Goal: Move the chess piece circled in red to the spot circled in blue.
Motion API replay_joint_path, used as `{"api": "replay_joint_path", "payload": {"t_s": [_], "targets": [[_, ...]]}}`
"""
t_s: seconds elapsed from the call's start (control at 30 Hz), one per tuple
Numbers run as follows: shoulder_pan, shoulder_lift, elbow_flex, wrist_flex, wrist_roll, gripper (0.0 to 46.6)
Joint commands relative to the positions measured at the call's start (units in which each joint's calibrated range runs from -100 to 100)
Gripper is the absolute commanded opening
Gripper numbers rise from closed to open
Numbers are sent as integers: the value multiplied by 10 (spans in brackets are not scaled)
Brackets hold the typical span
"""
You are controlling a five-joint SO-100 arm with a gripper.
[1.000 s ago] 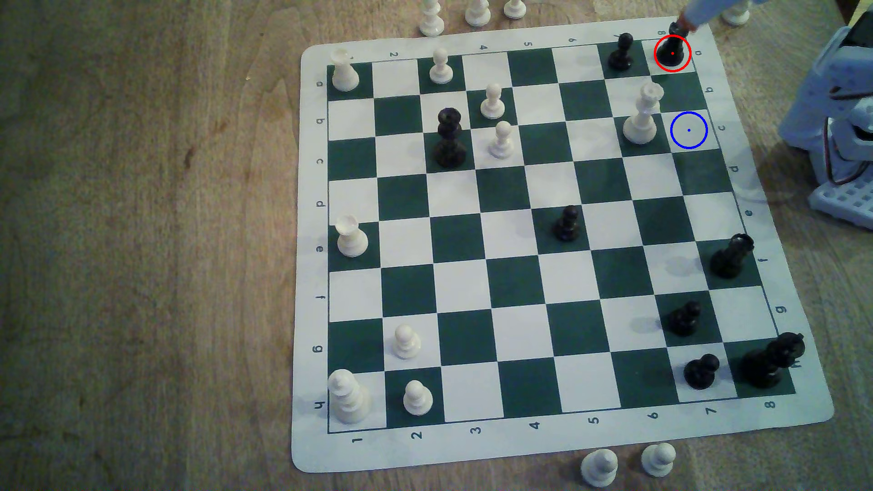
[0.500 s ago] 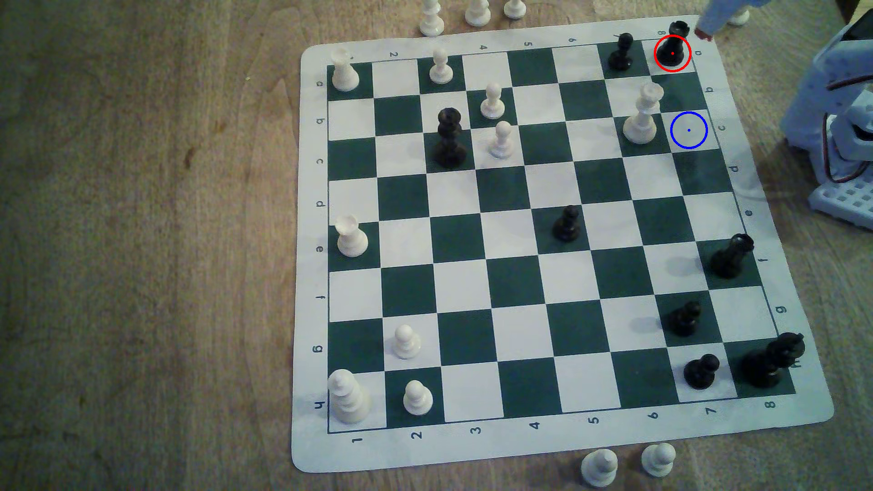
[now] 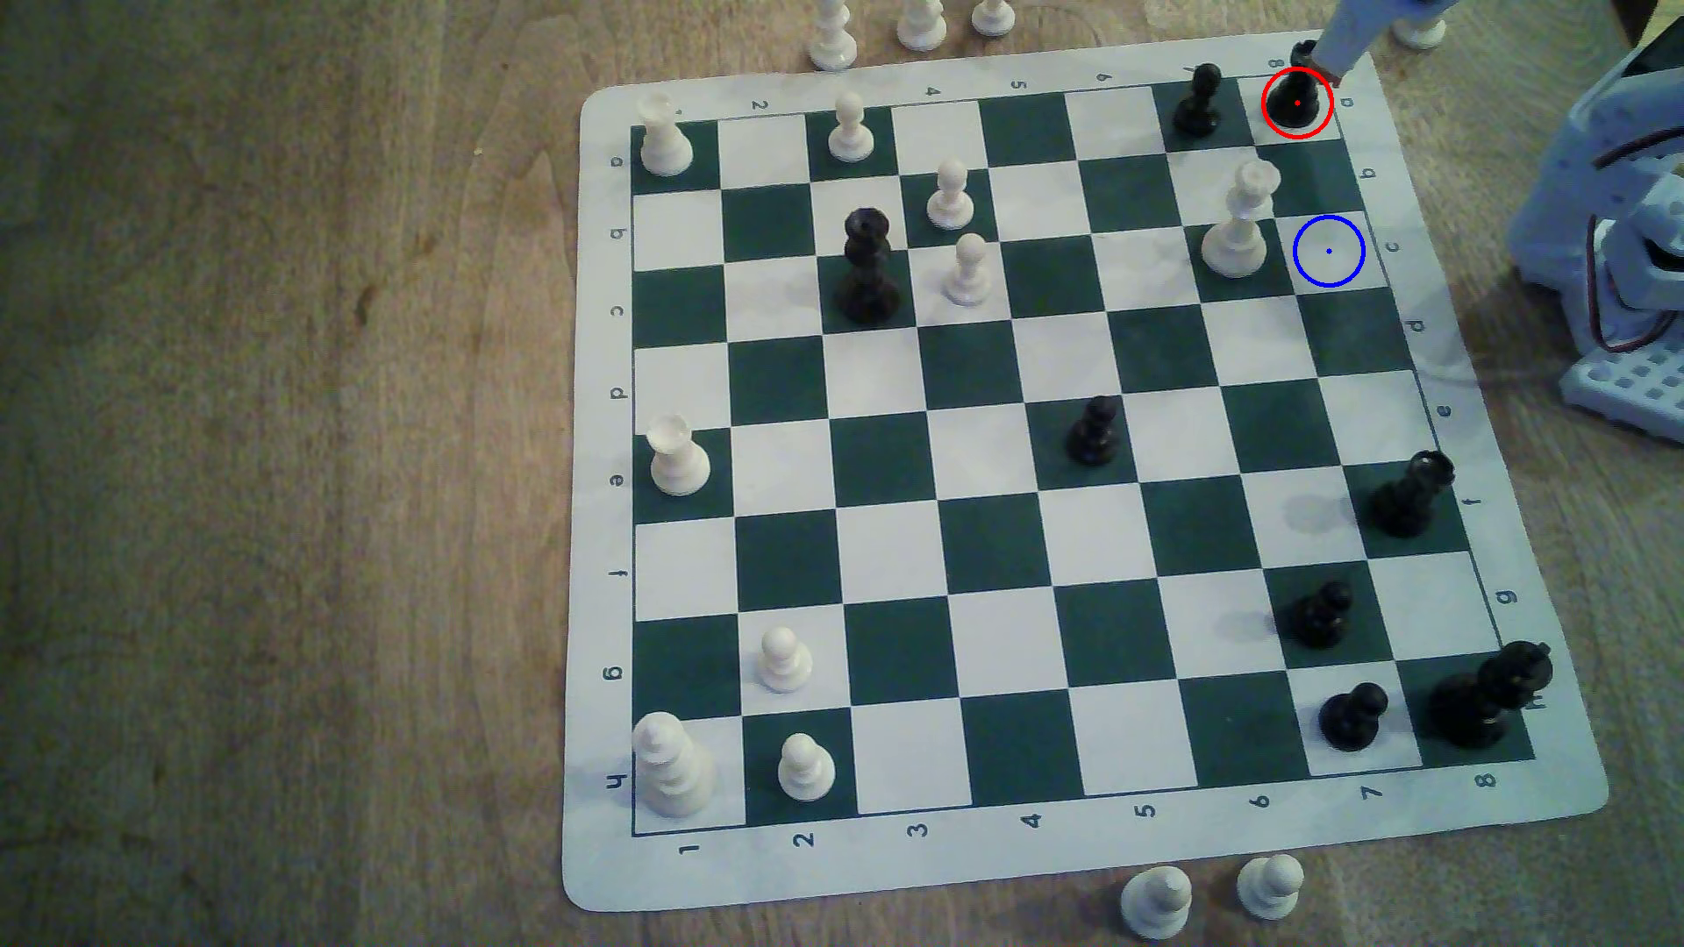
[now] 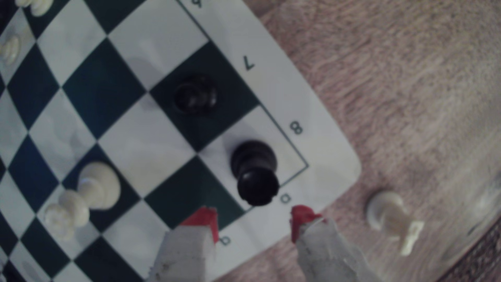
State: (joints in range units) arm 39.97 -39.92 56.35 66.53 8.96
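gripper (image 4: 253, 219) agape, empty | wrist view: red tips apart beside black rook (image 4: 254, 169) | exterior view: blue-ringed square (image 3: 1329, 251) bare

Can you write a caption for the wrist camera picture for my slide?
Open red-tipped gripper hovers over the board's corner, lined up on the black rook beside a black pawn.

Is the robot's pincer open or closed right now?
Open. The pincer has a clear gap between its red tips, with the black rook just ahead, not gripped.

One board (image 3: 601, 510) and eight black pieces: two rooks (image 3: 1411, 493), four pawns (image 3: 1093, 430), two taller pieces (image 3: 866, 264). Fifteen white pieces (image 3: 676, 455). One blue-ringed spot (image 3: 1329, 264).
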Motion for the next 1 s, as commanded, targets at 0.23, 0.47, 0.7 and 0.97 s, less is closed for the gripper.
{"api": "replay_joint_path", "payload": {"t_s": [0.23, 0.47, 0.7, 0.97], "targets": [[-7, 23, 36, -52, 0, 163], [-2, 59, 38, -98, 3, 163], [0, 64, 38, -109, 3, 147], [-10, 74, 36, -121, -3, 123]]}}
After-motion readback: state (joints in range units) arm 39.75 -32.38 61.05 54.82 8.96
